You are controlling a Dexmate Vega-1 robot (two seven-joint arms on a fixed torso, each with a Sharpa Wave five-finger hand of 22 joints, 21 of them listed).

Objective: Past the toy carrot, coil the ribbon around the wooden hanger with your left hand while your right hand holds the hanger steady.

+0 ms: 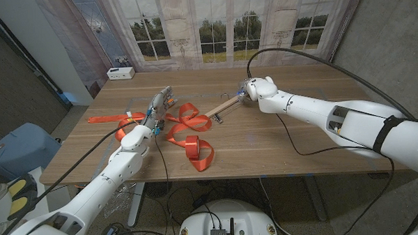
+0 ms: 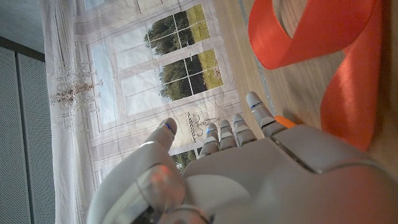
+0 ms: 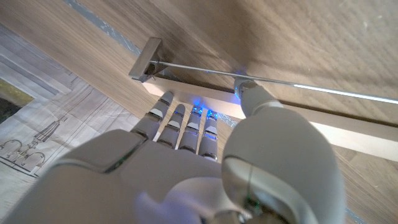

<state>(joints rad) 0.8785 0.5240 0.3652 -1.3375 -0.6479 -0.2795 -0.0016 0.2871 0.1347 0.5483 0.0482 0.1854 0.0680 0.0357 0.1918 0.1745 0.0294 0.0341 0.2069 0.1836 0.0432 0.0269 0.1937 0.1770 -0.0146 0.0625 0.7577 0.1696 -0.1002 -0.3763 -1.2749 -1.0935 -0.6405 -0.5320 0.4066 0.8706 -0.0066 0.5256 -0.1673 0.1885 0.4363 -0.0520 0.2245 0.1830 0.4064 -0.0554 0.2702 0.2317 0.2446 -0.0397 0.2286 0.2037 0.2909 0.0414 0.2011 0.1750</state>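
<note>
Here the right hand (image 3: 205, 168) fingers (image 3: 186, 121) are open around the wooden hanger (image 3: 186, 93).

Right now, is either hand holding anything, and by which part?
The right hand is about to grip the wooden hanger on its bar, near the clip end. The left hand is by the ribbon; it holds nothing.

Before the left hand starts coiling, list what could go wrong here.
1. The ribbon lies in loose, overlapping loops, so pulling it could tangle or knot.
2. The right hand is about to grip the wooden hanger at one end; winding tension may swing the free end.
3. The left hand hovers near the loops and might snag.
</note>
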